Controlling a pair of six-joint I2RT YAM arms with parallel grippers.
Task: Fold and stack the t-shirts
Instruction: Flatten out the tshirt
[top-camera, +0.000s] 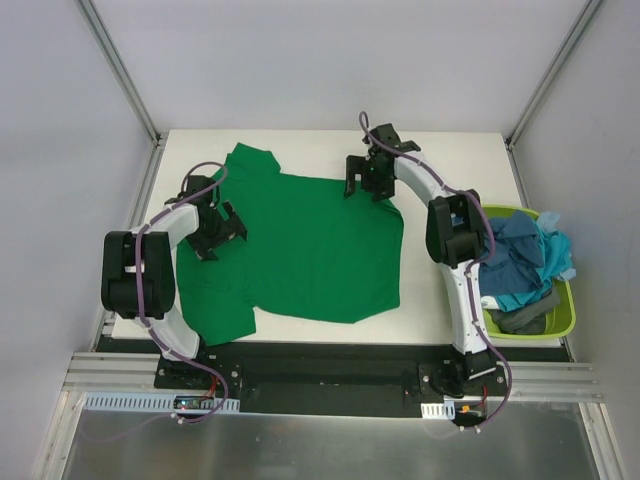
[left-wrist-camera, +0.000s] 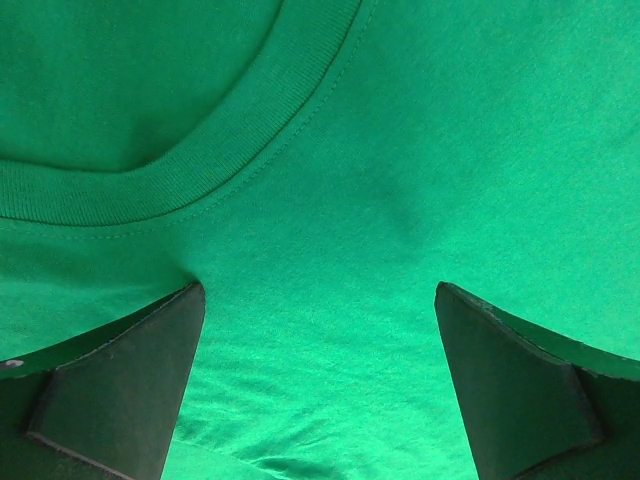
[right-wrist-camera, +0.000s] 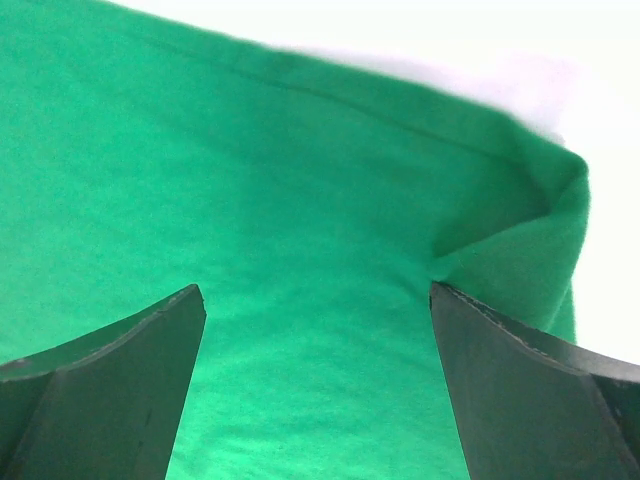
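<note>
A bright green t-shirt (top-camera: 305, 250) lies spread flat on the white table. My left gripper (top-camera: 222, 228) is open, low over the shirt's left part beside the ribbed collar (left-wrist-camera: 200, 150). Its fingers (left-wrist-camera: 120, 390) straddle bare cloth. My right gripper (top-camera: 364, 182) is open over the shirt's far right corner, where the hem (right-wrist-camera: 330, 95) folds into a small pucker (right-wrist-camera: 520, 240). Dark teal-blue and light turquoise t-shirts (top-camera: 525, 262) lie piled in the basket at the right.
A lime-green plastic basket (top-camera: 563, 312) stands at the table's right edge, beside my right arm. The white table (top-camera: 440, 310) shows around the shirt. Metal frame posts rise at the far corners.
</note>
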